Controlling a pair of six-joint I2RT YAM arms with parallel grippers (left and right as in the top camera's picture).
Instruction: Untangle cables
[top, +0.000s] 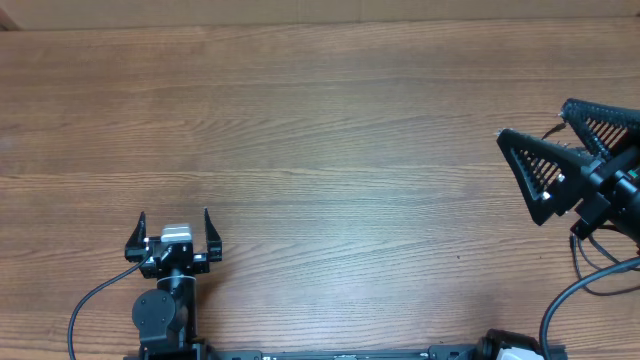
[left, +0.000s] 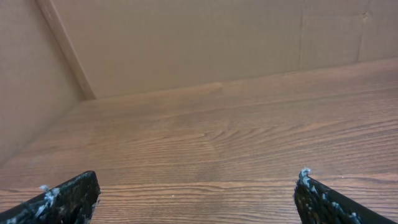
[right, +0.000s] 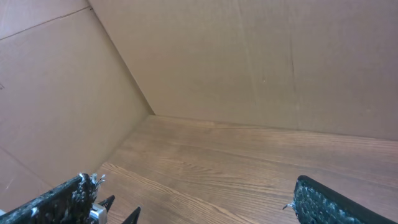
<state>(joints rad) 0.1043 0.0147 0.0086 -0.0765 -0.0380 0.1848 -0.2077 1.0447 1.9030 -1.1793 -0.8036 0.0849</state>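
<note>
Bright, even light, soft shadows, sharp focus, no glare.

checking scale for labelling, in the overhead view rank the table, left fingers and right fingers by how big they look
1. table
2. right fingers
3. left fingers
The right pair may look bigger only because it sits nearer the camera, so 2 over 3 is unsure.

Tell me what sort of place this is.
Probably a robot test bench rather than a home: a wood-grain table boxed in by plain cardboard-like walls, with the left gripper and right gripper over it, both open.
</note>
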